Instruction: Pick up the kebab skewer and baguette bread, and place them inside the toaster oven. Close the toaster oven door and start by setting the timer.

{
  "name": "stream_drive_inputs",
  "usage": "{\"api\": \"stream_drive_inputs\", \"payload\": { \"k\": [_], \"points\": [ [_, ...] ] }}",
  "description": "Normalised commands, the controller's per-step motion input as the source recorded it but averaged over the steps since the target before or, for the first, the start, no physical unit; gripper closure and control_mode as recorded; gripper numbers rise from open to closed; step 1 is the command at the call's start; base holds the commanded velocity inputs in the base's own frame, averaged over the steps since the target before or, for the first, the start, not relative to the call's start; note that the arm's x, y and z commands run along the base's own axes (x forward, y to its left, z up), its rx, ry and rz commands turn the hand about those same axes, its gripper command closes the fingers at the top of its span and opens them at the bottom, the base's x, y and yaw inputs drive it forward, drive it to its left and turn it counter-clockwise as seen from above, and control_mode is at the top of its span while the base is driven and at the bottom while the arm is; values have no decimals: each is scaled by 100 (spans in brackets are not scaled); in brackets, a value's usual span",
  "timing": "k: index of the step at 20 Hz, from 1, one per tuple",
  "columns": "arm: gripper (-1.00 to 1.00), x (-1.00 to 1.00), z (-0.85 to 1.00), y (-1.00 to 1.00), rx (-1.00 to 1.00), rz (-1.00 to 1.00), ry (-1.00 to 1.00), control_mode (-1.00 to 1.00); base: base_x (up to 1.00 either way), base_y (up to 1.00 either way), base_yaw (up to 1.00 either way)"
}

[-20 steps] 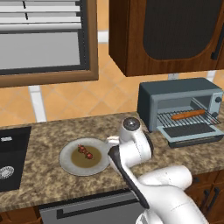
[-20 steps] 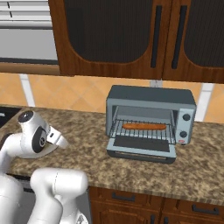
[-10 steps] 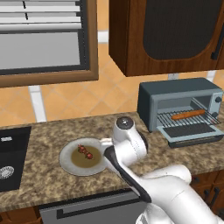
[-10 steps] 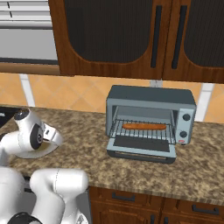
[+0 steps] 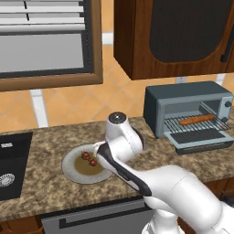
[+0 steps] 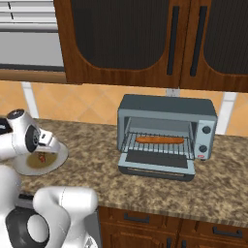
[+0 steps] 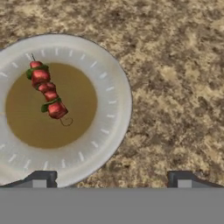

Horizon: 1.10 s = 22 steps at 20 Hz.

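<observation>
Half done, by the look of it. Long, smooth orange-brown baguette bread (image 6: 160, 140) already lying on the wire rack inside the grey-blue metal toaster oven (image 6: 167, 131), near the right end of the speckled granite tabletop (image 6: 97, 167). Dark glass toaster oven door (image 6: 156, 164) folded down flat, open. Short kebab skewer (image 7: 47, 93) of red-brown meat chunks resting on the round white plate with a brown centre (image 7: 109, 83), toward the tabletop's left, beside the black sink (image 5: 11, 167). Gripper (image 7: 111, 179) hovering above the plate's edge, jaws spread wide, holding nothing. Left to do: skewer pickup and transfer into the oven, door closing, timer setting.
</observation>
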Motion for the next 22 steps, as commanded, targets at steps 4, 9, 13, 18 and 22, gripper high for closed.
{"api": "stream_drive_inputs", "payload": {
  "k": [4,9,13,18,22],
  "points": [
    [-100,11,3,47,0,8,19,-100,0,0,0],
    [-100,1,-5,51,0,6,18,-100,0,0,0],
    [-100,8,-12,49,-1,0,11,-100,0,0,0],
    [-100,16,-19,28,-2,0,5,-100,0,0,0],
    [-100,38,-23,0,0,0,0,-100,0,0,0]
  ]
}}
